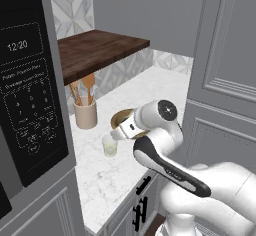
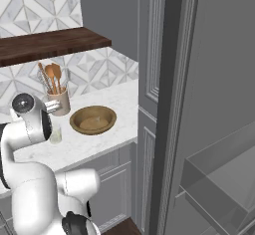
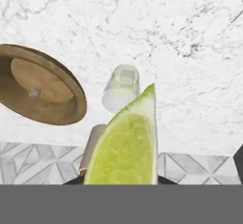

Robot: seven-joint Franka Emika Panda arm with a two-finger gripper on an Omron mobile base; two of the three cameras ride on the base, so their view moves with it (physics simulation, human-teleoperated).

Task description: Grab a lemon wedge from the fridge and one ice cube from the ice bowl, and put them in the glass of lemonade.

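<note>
Close to the camera in the hand view, a yellow-green lemon wedge [image 3: 124, 144] is held, hiding my fingertips. My gripper [image 1: 115, 133] is shut on it and hovers just above the glass of lemonade [image 1: 109, 145] [image 3: 121, 88] [image 2: 55, 135], a small clear tumbler on the white marble counter. The ice bowl [image 3: 45, 91] [image 2: 93, 119] [image 1: 121, 115], wide and tan-brown, sits right beside the glass with one small ice cube [image 3: 34, 92] in it. The fridge [image 2: 219, 169] stands open at the right, its glass shelves showing.
A tan crock with wooden spoons [image 1: 86, 111] [image 2: 59, 101] stands behind the glass against the tiled wall. A dark wood shelf [image 1: 100, 50] hangs over the counter. A black microwave [image 1: 30, 90] fills the left side. Grey panelled cabinets [image 1: 220, 80] rise beside the counter's right end.
</note>
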